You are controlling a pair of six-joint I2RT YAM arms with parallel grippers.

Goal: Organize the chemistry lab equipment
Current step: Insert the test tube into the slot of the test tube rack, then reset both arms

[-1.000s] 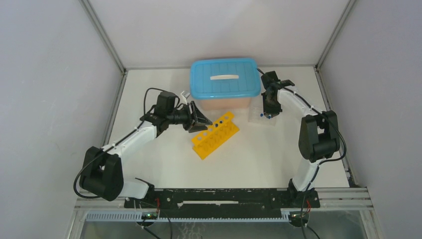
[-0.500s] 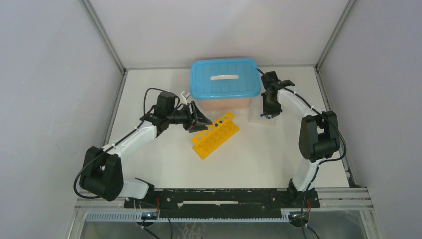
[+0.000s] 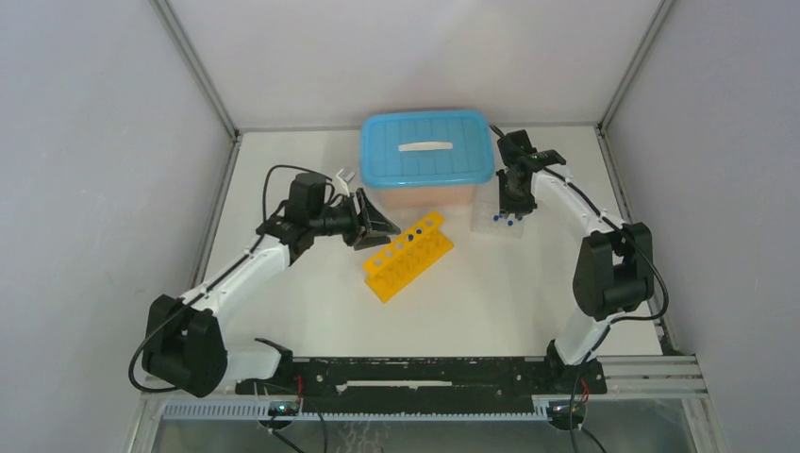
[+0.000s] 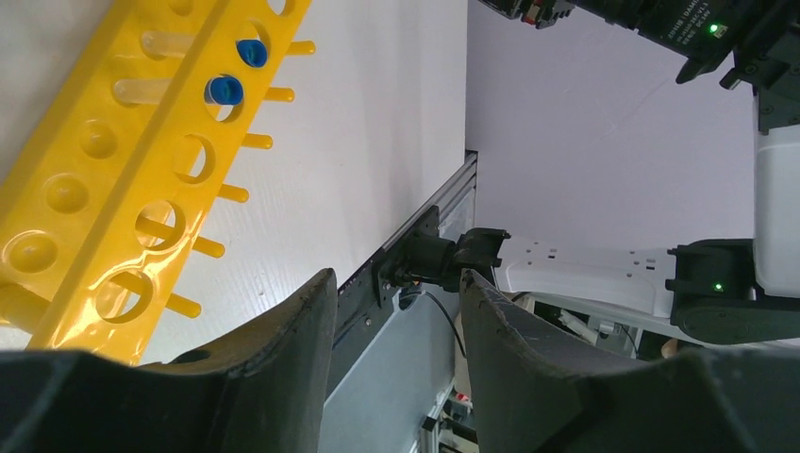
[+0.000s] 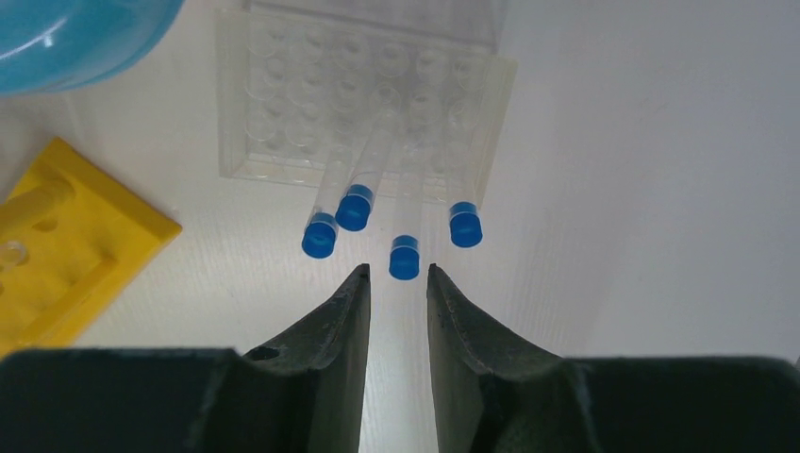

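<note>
Yellow rack (image 3: 408,257): lies at mid-desk with its round holes facing up; its long axis runs from 2 o'clock to 8 o'clock.
Rack tubes (image 4: 225,90): two clear, blue-capped tubes sit in neighbouring holes toward the rack's 2 o'clock end.
Clear tray (image 5: 274,104): on the desk at 3 o'clock of the rack, apart from it, close by the box's 4 o'clock corner.
Tray tubes (image 5: 353,208): four blue-capped tubes lean in the tray's wells, caps tilted toward 6 o'clock.
Left gripper (image 4: 396,283): fingers spread with nothing between them; it sits at 10 o'clock of the rack, just beside that end.
Right gripper (image 5: 397,274): fingers parted by a narrow gap, pinching nothing; it hangs over the tray, with one blue cap just beyond the fingertips.
Blue-lidded box (image 3: 426,146): at 12 o'clock of the rack, lid on.
Desk (image 3: 311,311): white, with grey walls on three sides.
</note>
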